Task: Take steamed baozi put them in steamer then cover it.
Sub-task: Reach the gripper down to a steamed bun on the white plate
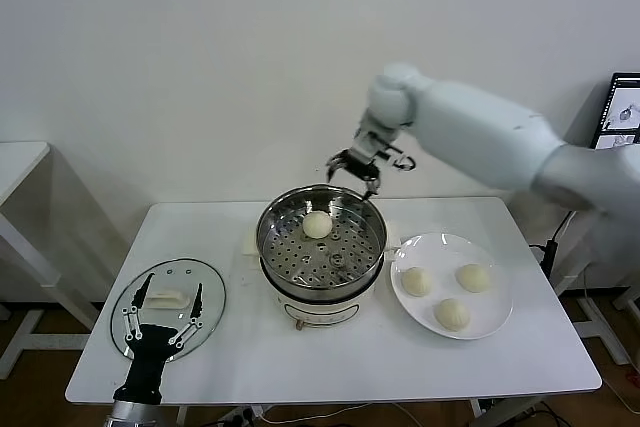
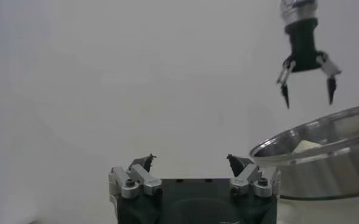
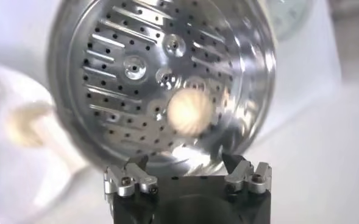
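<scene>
One pale baozi lies on the perforated tray of the steamer, toward its far side. My right gripper hangs open and empty just above the steamer's far rim. From the right wrist view, that gripper looks down on the baozi in the steamer. Three more baozi sit on a white plate to the right. The glass cover lies flat at the table's front left, and my left gripper is held open well above the table, pointing forward. In the left wrist view the left gripper holds nothing.
The steamer stands on a white base in the middle of the white table. A small side table is off to the left. A monitor stands at the far right, and bare tabletop lies along the front edge.
</scene>
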